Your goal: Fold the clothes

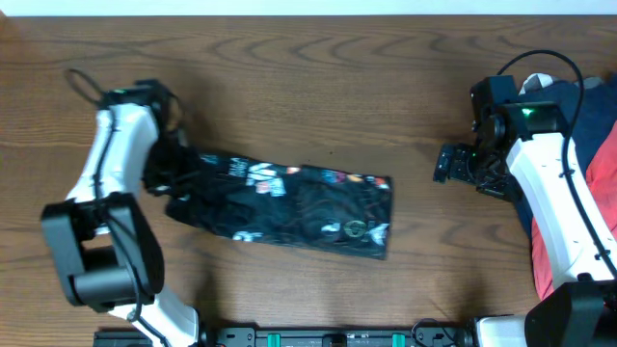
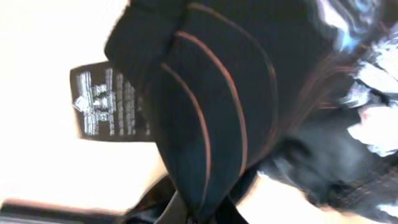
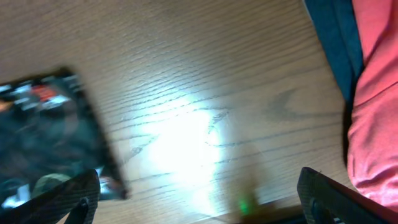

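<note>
The black jersey lies as a long strip at the centre of the wooden table. The left claw is clamped tight on its left end. The right claw hovers at the frame's right, spread wide and empty, near red and blue clothes.

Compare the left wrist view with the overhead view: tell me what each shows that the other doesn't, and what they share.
Left wrist only: a printed label on the jersey, and thin orange lines curving across bunched fabric. Overhead only: the whole jersey lying as a long strip on the table, the open right tool off to its right, and a red and blue pile at the right edge. Both: the black jersey, pinched at its left end by the left tool.
</note>
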Action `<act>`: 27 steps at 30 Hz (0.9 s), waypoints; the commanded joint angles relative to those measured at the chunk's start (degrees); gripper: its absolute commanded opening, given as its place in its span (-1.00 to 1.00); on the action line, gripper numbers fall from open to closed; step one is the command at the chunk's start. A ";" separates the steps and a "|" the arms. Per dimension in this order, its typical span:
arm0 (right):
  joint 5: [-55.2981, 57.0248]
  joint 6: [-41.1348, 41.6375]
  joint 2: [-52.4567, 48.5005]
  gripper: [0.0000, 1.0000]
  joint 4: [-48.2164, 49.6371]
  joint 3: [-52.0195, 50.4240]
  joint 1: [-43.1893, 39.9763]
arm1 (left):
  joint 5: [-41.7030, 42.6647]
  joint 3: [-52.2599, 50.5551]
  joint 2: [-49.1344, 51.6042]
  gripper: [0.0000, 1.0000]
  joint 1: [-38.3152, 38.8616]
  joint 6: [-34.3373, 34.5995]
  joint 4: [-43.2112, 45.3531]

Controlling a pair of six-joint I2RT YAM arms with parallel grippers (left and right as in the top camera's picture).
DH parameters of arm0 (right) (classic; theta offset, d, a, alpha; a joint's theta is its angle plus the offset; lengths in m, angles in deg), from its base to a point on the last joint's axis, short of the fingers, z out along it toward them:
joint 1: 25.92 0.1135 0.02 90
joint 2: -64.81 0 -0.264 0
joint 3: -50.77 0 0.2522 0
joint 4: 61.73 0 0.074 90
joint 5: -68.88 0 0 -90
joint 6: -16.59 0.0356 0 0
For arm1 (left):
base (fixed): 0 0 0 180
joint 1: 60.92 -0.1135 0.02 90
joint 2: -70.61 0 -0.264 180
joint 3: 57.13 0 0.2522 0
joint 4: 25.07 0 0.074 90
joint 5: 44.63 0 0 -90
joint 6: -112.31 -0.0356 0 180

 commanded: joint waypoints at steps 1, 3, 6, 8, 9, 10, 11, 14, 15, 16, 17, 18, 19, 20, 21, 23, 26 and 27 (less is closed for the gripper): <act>1.03 -0.72 1.11 0.98 -0.02 0.83 -1.16 | 7.56 5.11 -2.97 -0.88 -0.70 2.58 -5.07; 1.01 -1.01 1.11 0.98 0.00 0.83 -1.42 | 13.16 6.16 -4.17 -0.88 0.59 2.54 -7.17; 1.01 -1.07 1.11 0.99 -0.02 0.83 -1.51 | 18.40 6.19 -6.58 -0.88 4.81 2.60 -7.21; 1.01 -1.46 1.11 0.98 -0.09 0.83 -1.49 | 19.91 6.16 -7.85 -0.88 8.96 2.67 -6.84; 1.01 -1.46 1.11 0.99 -0.17 0.83 -1.49 | 19.91 6.16 -8.26 -0.87 11.26 2.67 -6.58; 1.01 -1.46 1.11 0.99 -0.20 0.83 -1.49 | 19.89 6.16 -8.46 -0.88 13.66 2.67 -6.29; 1.01 -1.46 1.11 0.98 -0.20 0.81 -1.49 | 19.89 6.16 -8.46 -0.87 16.39 3.06 -5.92; 0.98 -1.44 1.11 0.99 -0.17 0.83 -1.49 | 19.80 5.70 -8.00 -0.88 23.71 5.05 -4.33; 0.98 -1.46 1.11 0.99 -0.20 0.83 -1.51 | 19.80 5.44 -7.80 -0.88 25.92 5.33 -3.72; 0.98 -1.46 1.11 0.99 -0.22 0.81 -1.49 | 19.37 5.07 -7.50 -0.88 28.41 6.29 -2.95; 0.98 -1.46 1.11 0.98 -0.24 0.81 -1.49 | 18.38 4.76 -6.99 -0.88 31.21 7.82 -2.43; 0.98 -1.53 1.11 0.98 -0.28 0.83 -1.51 | 17.66 4.66 -6.58 -0.88 33.09 8.92 -2.03; 0.96 -1.95 1.11 0.99 -0.28 0.81 -1.49 | 17.27 4.59 -6.05 -0.88 35.17 10.03 -1.25; 0.98 -2.10 1.11 0.99 -0.31 0.81 -1.49 | 17.27 4.57 -5.66 -0.88 36.76 11.08 -0.39; 0.96 -2.34 1.11 0.99 -0.33 0.81 -1.49 | 17.29 4.57 -5.35 -0.88 38.21 12.33 0.61; 0.96 -2.34 1.11 0.99 -0.42 0.83 -1.49 | 17.27 4.57 -5.01 -0.88 40.85 13.77 3.39; 0.96 -2.49 1.11 0.99 -0.46 0.81 -1.49 | 17.25 4.48 -4.66 -0.88 43.82 14.45 7.45; 0.94 -2.60 1.11 0.98 -0.46 0.81 -1.46 | 17.22 4.48 -4.52 -0.88 44.48 14.62 8.20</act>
